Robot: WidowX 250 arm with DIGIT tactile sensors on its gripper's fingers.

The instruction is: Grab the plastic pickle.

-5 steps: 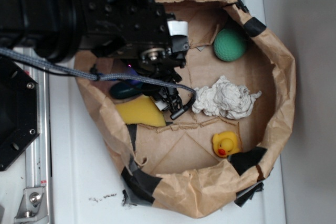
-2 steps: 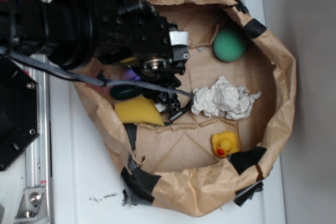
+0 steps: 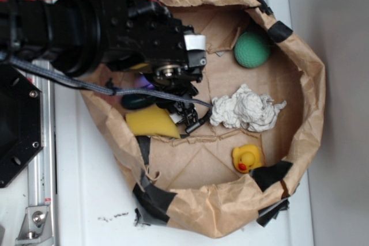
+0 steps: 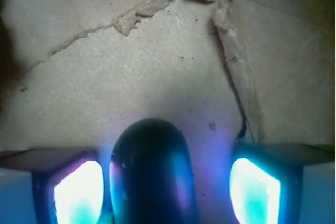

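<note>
Dark green and glossy, the plastic pickle (image 4: 152, 174) fills the lower middle of the wrist view, its rounded end pointing up the frame. It lies on the brown paper floor, between the two glowing fingers (image 4: 79, 192) of the gripper (image 4: 167, 192), closer to the left one, with a clear gap to the right one. The jaws stand apart, nothing clamped yet. In the exterior view only a sliver of the pickle (image 3: 137, 101) shows at centre left, under the black arm (image 3: 86, 21) and just above the yellow sponge (image 3: 153, 122). Further right sit crumpled white paper (image 3: 248, 109), a green ball (image 3: 252, 49) and a yellow duck (image 3: 248, 158), all inside the paper bag (image 3: 308, 102). By my reading the approach is done and the grasp itself is in hand: the next move calls for closing the fingers squarely on the slippery body, then lifting.
</note>
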